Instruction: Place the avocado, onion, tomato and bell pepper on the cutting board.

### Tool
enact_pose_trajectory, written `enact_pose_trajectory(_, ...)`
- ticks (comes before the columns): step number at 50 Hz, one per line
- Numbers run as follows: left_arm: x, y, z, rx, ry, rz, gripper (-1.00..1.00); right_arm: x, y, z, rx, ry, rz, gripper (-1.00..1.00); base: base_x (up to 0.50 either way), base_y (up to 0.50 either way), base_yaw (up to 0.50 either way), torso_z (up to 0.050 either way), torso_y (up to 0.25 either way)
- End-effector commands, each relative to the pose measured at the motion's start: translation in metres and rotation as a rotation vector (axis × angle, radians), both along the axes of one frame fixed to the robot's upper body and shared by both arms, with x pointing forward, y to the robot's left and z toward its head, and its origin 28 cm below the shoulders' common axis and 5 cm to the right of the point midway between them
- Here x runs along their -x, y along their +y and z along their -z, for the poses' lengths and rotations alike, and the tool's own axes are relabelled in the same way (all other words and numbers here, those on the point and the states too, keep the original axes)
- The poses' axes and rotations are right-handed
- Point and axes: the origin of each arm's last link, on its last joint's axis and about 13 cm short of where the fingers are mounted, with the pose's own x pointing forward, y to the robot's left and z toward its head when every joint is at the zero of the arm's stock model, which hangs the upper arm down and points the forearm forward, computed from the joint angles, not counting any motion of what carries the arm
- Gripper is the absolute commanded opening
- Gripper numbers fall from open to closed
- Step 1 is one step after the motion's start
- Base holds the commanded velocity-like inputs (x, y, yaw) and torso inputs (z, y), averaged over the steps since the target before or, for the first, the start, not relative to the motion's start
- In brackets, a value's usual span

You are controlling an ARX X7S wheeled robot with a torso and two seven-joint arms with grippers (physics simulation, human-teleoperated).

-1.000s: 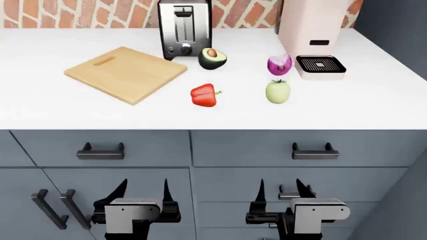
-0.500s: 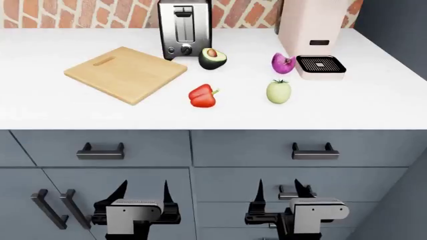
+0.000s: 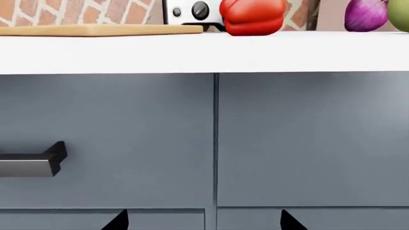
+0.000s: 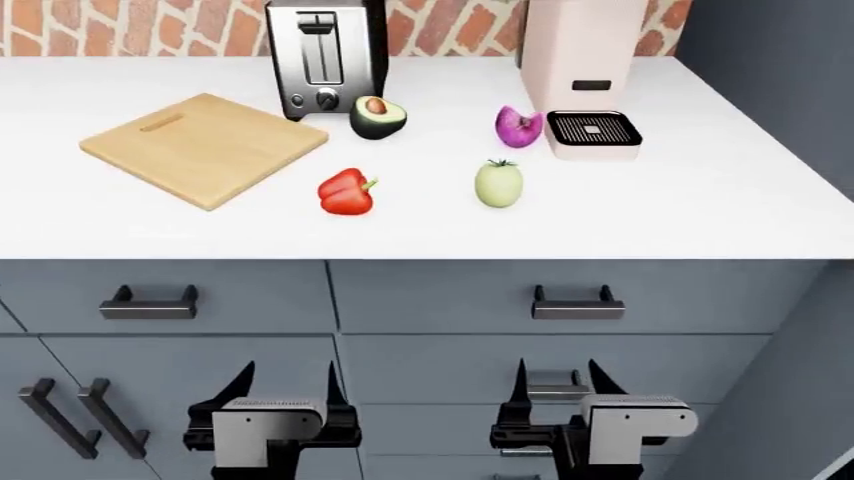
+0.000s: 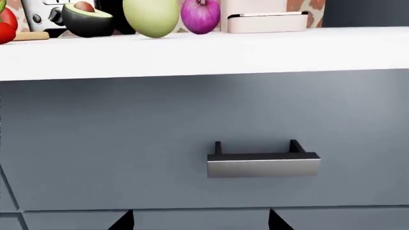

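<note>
Head view: your left gripper (image 4: 284,387) and right gripper (image 4: 555,384) hang low before drawers, jaws spread, holding nothing. Cutting board (image 4: 203,147) bare. Bell pepper (image 4: 347,191) just right of board, avocado (image 4: 378,117) beyond board's right corner, tomato (image 4: 498,184) and onion (image 4: 518,127) farther right.

Left wrist view: bell pepper (image 3: 253,16) beside board (image 3: 102,30) edge.

Right wrist view: avocado (image 5: 88,19), tomato (image 5: 151,17), onion (image 5: 200,15) lined up, all off board.

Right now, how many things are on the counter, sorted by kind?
Vegetables: 4 (avocado, onion, tomato, bell pepper)
Cutting board: 1
Appliances: 2 (toaster, pale pink machine)
Total: 7
</note>
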Motion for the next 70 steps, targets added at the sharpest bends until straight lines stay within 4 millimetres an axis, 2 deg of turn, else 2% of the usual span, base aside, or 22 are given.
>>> enact_pose_trajectory(1, 0.0, 0.0, 0.0, 0.004, 0.002, 0.003, 1.0, 0.0, 0.0, 0.0, -0.01, 0.006, -0.001, 1.0, 0.0, 0.0, 0.0, 0.0, 0.0)
enact_pose_trajectory(26, 0.001, 0.0, -0.001, -0.004, 0.002, 0.011, 1.0, 0.001, 0.001, -0.001, -0.004, -0.002, -0.006, 1.0, 0.0, 0.0, 0.0, 0.045, 0.0)
enact_pose_trajectory(35, 0.0, -0.001, -0.013, 0.012, -0.013, 0.019, 1.0, 0.004, 0.003, -0.012, -0.024, -0.025, -0.02, 1.0, 0.0, 0.0, 0.0, 0.05, 0.0)
enact_pose_trajectory(39, -0.008, 0.003, -0.025, -0.03, -0.02, -0.012, 1.0, 0.006, 0.0, -0.036, -0.059, -0.033, -0.023, 1.0, 0.0, 0.0, 0.0, 0.05, 0.0)
enact_pose_trajectory(41, -0.009, 0.005, -0.034, -0.017, -0.018, -0.005, 1.0, 0.007, -0.002, -0.047, -0.023, -0.052, -0.045, 1.0, 0.0, 0.0, 0.0, 0.0, 0.0)
enact_pose_trajectory(45, -0.006, 0.006, -0.066, -0.042, -0.029, 0.065, 1.0, 0.012, -0.006, -0.074, 0.048, -0.053, -0.131, 1.0, 0.0, 0.0, 0.0, 0.0, 0.0)
enact_pose_trajectory(50, -0.003, 0.01, -0.094, -0.014, -0.017, 0.108, 1.0, 0.013, -0.006, -0.097, 0.085, -0.049, -0.189, 1.0, 0.0, 0.0, 0.0, 0.0, 0.0)
enact_pose_trajectory(57, 0.005, 0.016, -0.122, -0.009, 0.022, 0.184, 1.0, 0.013, -0.012, -0.134, 0.037, -0.022, -0.254, 1.0, 0.0, 0.0, 0.0, 0.0, 0.0)
enact_pose_trajectory(66, 0.001, 0.02, -0.151, 0.048, 0.068, 0.256, 1.0, 0.015, -0.022, -0.169, 0.019, 0.005, -0.284, 1.0, 0.0, 0.0, 0.0, 0.0, 0.0)
enact_pose_trajectory(70, -0.003, 0.022, -0.163, 0.083, 0.075, 0.283, 1.0, 0.017, -0.023, -0.178, 0.026, 0.019, -0.29, 1.0, 0.0, 0.0, 0.0, 0.0, 0.0)
